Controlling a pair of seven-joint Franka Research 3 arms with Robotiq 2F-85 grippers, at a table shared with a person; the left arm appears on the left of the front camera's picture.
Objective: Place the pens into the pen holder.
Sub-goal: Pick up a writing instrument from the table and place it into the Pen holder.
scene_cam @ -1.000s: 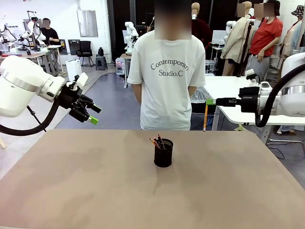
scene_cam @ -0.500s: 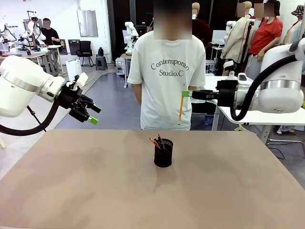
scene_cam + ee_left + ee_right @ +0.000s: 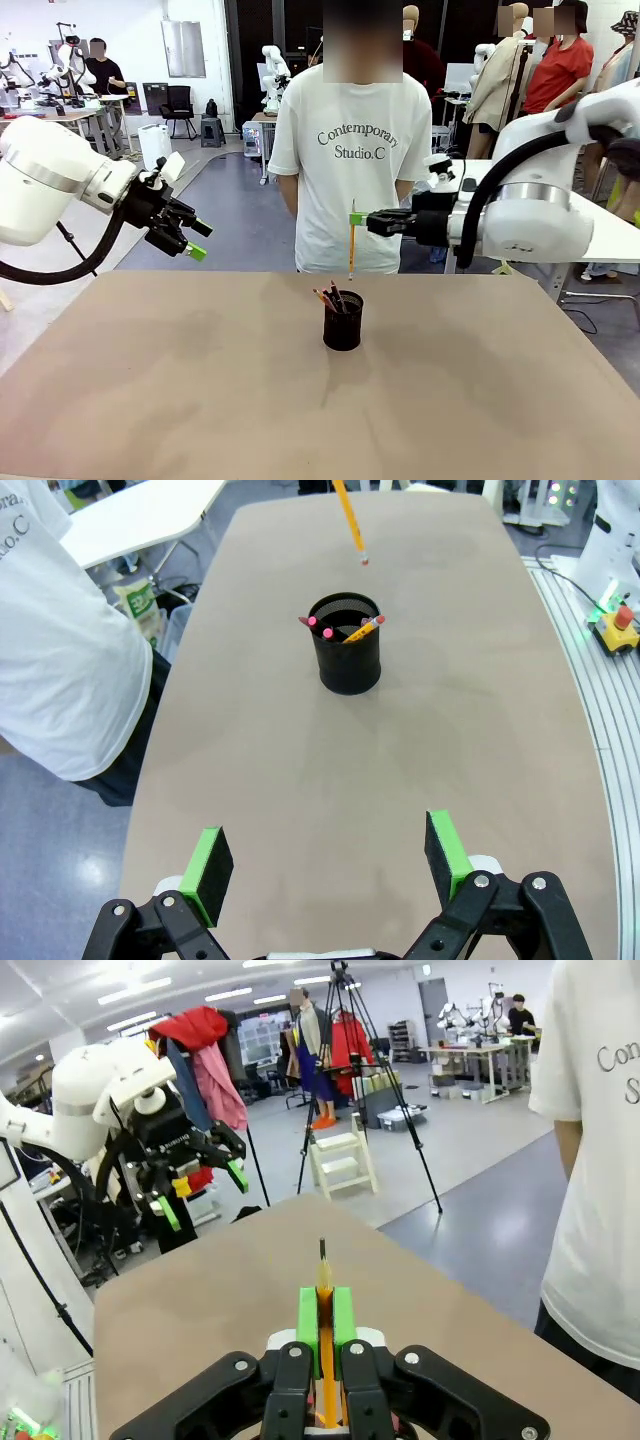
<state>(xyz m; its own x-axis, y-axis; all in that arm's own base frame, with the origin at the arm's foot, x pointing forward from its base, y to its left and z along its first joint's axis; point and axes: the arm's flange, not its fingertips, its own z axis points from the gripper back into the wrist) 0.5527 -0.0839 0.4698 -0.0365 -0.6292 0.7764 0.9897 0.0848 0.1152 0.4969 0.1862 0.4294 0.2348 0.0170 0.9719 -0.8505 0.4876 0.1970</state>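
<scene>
The pen holder (image 3: 343, 322), a small black mesh cup, stands upright near the table's middle, with pens (image 3: 330, 297) leaning inside it. My right gripper (image 3: 357, 219) is shut on an orange-yellow pencil (image 3: 351, 245) that hangs upright, just above and slightly behind the cup. The right wrist view has the pencil (image 3: 324, 1285) pinched between the green pads. My left gripper (image 3: 195, 240) hovers open and holds nothing off the table's far left edge. From the left wrist, the holder (image 3: 346, 650) holds red-ended pens and a yellow pencil, and the held pencil (image 3: 349, 518) hangs beyond it.
A person in a white T-shirt (image 3: 350, 150) stands at the far edge of the brown table (image 3: 200, 400), right behind the cup. The left arm (image 3: 150, 1130) appears across the table in the right wrist view. White tables and other people fill the room behind.
My right arm has swung leftward with the pencil, from off the table's right side to just above the holder. The left arm has not moved.
</scene>
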